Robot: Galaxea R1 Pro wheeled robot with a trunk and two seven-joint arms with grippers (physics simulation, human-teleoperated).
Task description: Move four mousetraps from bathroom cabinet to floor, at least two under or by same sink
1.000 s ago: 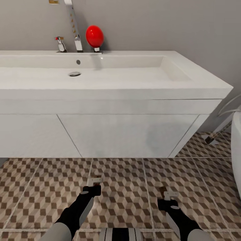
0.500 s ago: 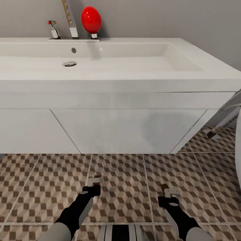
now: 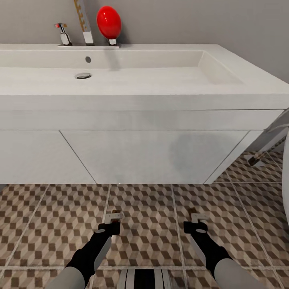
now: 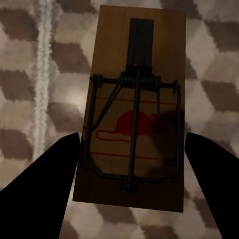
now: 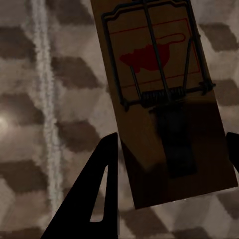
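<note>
Two mousetraps show, each a small brown wooden slab with a wire spring and a red mouse print. My left gripper (image 3: 114,218) hangs low over the cube-patterned bathroom floor (image 3: 148,208), shut on one mousetrap (image 4: 140,59) by its long edges. My right gripper (image 3: 196,220) is level with it to the right, shut on the other mousetrap (image 5: 149,55). Both traps appear as small brown tips (image 3: 116,211) (image 3: 193,211) just above the tiles, in front of the white bathroom sink (image 3: 160,100). The cabinet and the other mousetraps are out of view.
The wide sink unit spans the view, with white flat fronts (image 3: 152,156) reaching near the floor. A chrome faucet (image 3: 85,24) and a red egg-shaped object (image 3: 108,22) stand at its back. A white fixture (image 3: 286,176) and a slanted metal leg (image 3: 259,156) sit at the right.
The camera moved closer to the sink, so the whole picture shifted. My right gripper has since moved forward and a little left with its trap. The left gripper held still.
</note>
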